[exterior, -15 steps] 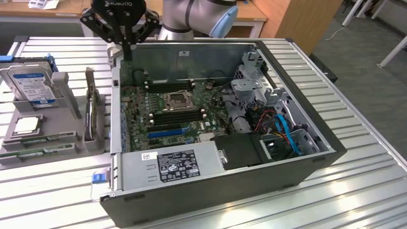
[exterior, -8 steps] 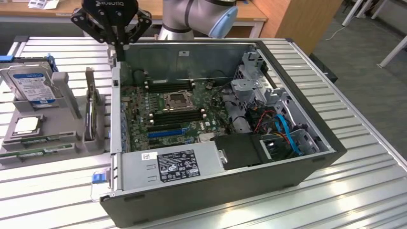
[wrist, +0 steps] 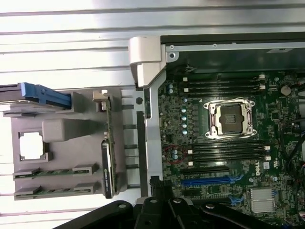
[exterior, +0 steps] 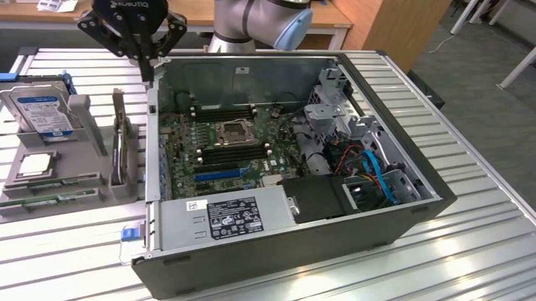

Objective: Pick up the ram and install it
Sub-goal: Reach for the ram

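Seemingly empty, closed jaws hover above case (exterior: 293, 266).

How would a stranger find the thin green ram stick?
Beside the open black computer case, on the exterior view's left, lies a grey holder. The ram stick is the frontmost of two thin green strips lying flat, unlike the upright blue-labelled hard drive.

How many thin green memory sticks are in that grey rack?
2. One ram stick lies flat in the grey rack; the second ram stick lies alongside it. Others may be hidden.
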Tool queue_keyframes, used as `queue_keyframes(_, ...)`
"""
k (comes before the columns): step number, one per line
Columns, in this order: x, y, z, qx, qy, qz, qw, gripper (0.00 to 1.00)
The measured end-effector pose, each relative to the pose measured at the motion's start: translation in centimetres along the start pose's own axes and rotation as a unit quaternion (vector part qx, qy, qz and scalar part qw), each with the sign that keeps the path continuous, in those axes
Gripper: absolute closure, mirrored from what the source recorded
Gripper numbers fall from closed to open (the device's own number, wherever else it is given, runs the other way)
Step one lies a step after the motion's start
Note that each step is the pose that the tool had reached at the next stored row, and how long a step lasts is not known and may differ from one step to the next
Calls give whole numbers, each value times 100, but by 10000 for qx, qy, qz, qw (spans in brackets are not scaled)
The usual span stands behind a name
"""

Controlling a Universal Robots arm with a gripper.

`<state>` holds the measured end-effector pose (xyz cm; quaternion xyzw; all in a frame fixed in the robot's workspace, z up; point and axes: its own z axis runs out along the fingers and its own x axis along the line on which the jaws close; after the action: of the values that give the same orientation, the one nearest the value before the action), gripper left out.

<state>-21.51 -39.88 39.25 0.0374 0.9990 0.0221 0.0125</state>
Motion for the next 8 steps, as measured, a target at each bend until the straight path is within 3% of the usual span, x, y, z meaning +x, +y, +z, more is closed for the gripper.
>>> queue_keyframes(8, 184, -14, -3, 1, 0, 0, 10000, 90)
